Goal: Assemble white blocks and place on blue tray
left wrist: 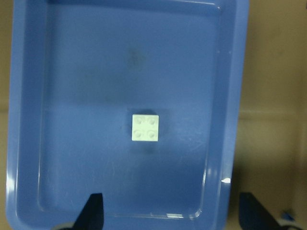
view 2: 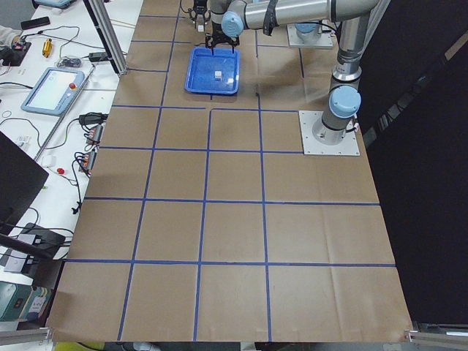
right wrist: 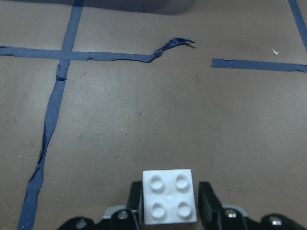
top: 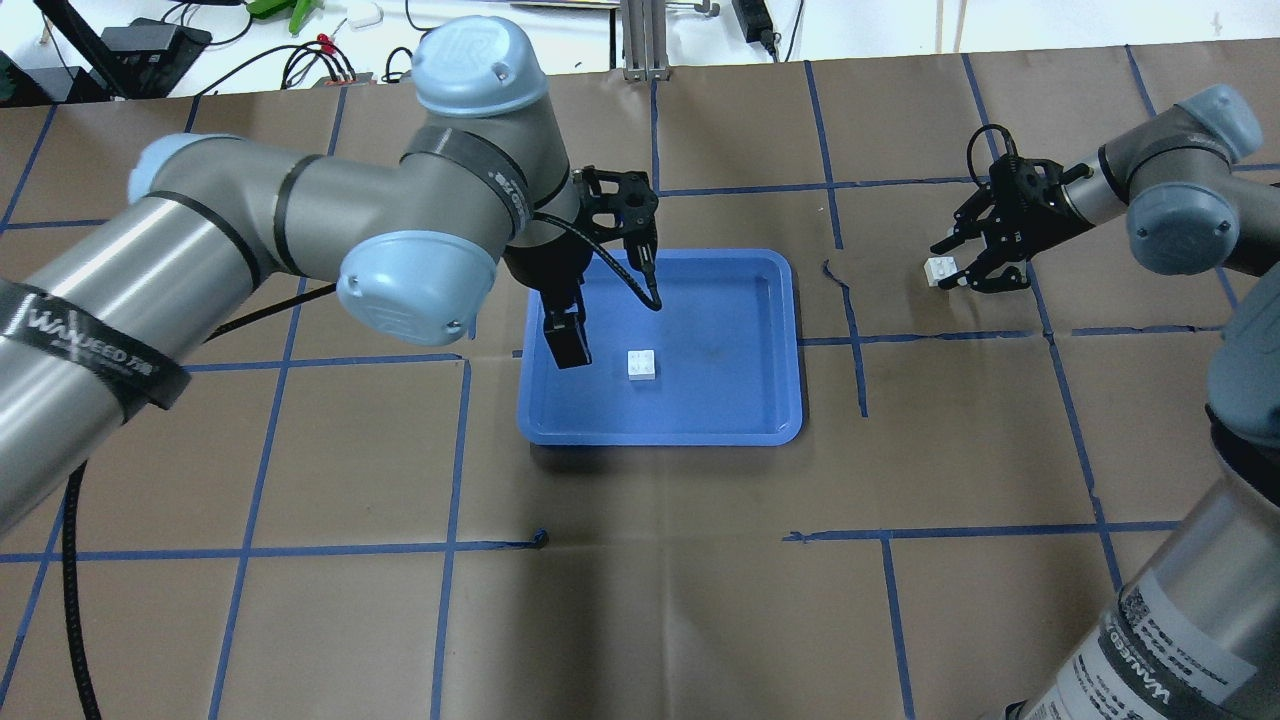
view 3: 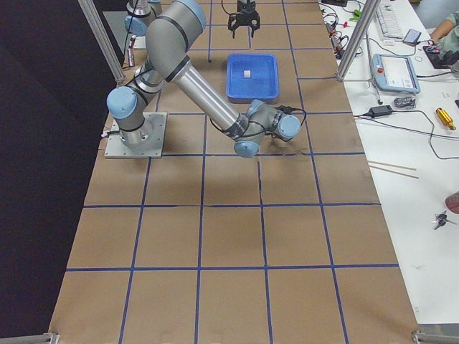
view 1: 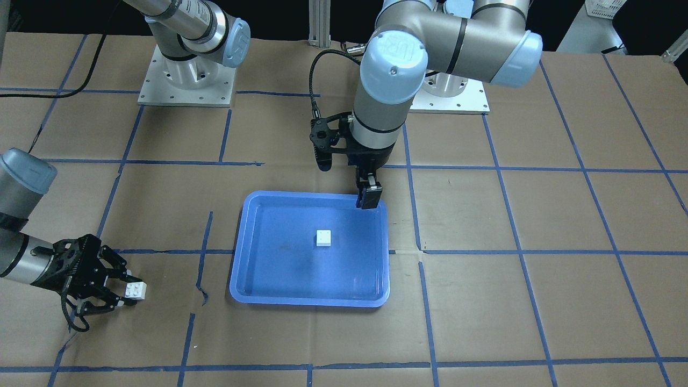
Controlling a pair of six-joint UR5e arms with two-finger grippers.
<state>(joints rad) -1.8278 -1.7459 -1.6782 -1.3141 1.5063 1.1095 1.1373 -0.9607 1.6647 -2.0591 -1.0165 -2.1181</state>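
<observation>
Since the join needs both blocks together, the gap between them is what matters. Front view: the blue tray [view 1: 309,301] sits mid-counter [view 1: 537,215] with the loose block [view 1: 323,237] near its middle, studs up. The left tool [view 1: 368,196] hangs over the tray's far rim. The right tool [view 1: 126,290] is low and well apart at the view's left, clamped on the held block [view 1: 134,291] and pointing toward the tray. Overhead: the left tool [top: 568,345] is just beside the loose block [top: 642,365]. The held block [top: 940,270] lies well to the right of the tray [top: 660,437], whose long axis runs across the view. Side views: too small to add anything. Left wrist view: the loose block [left wrist: 145,128] is ahead, edges square to the tray walls; the fingertips [left wrist: 93,211] are spread wide, nothing between them. Right wrist view: the held block [right wrist: 170,196] is pinched on two opposite sides, four studs up; whether it touches the counter, cannot tell. Both blocks are square, so no long axis. Judgement: the left tool is nearer the loose block, and the held block must travel toward the robot's left.
</observation>
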